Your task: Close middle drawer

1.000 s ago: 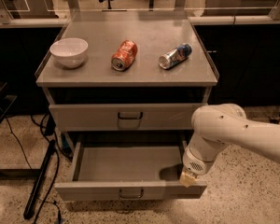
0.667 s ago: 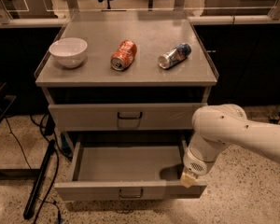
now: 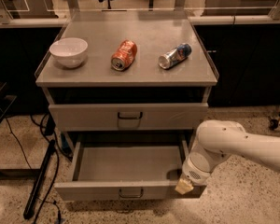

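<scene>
**A:** So we've got the middle drawer [image 3: 93, 189] pulled well out, below the taller-fronted top drawer [image 3: 84, 116], which is shut. The gripper [image 3: 184, 186] sits down at the far right end of the middle drawer's front panel, touching it or just beside it. The gripper is shut, but we can't tell whether it has hold of anything.

**B:** That off-centre spot is what worries us. Push from one corner and a wide, shallow drawer may skew on its runners and jam partway. The panel looks like smooth matte grey metal, flat and low, so we reckon the tip could also slide off the edge.

**A:** Agreed. And a hard shove could jolt the cabinet top [image 3: 130, 76]. The orange can [image 3: 124, 55] and the blue can [image 3: 175, 56] both lie on their sides, round and shiny, so they'd roll. The white bowl [image 3: 68, 52] sits upright and looks steadier.

**B:** The arm [image 3: 233, 143], a rounded glossy white shell, hangs close to the cabinet's right side too.
</scene>
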Available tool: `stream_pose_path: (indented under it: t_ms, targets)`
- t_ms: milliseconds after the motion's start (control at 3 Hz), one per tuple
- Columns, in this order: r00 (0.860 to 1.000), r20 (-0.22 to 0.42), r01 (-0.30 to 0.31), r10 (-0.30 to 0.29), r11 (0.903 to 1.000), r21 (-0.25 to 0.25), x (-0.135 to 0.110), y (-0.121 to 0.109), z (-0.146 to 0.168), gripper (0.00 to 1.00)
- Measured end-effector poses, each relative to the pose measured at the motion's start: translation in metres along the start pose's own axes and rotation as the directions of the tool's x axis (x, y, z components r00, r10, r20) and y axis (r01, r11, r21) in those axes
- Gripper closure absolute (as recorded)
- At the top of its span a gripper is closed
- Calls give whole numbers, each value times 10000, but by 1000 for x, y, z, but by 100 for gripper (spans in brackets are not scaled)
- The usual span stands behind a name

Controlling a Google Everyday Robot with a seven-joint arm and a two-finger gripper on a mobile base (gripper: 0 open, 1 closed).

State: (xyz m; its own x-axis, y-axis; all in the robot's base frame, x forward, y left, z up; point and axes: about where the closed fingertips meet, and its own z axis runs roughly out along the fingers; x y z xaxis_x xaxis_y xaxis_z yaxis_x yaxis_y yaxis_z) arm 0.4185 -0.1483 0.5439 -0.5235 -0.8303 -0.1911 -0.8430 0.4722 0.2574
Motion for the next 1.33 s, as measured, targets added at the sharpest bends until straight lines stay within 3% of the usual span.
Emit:
stream_pose_path:
  t_ms: [333,667,1333]
  targets:
    - [9940,988,-496,479,9987,148,-5,-26,49,100]
    - [9938,999,-505,489,9986,129,-5,-26,51,100]
    - [9967,64,-809,811,9965,-195,10,-19,115,100]
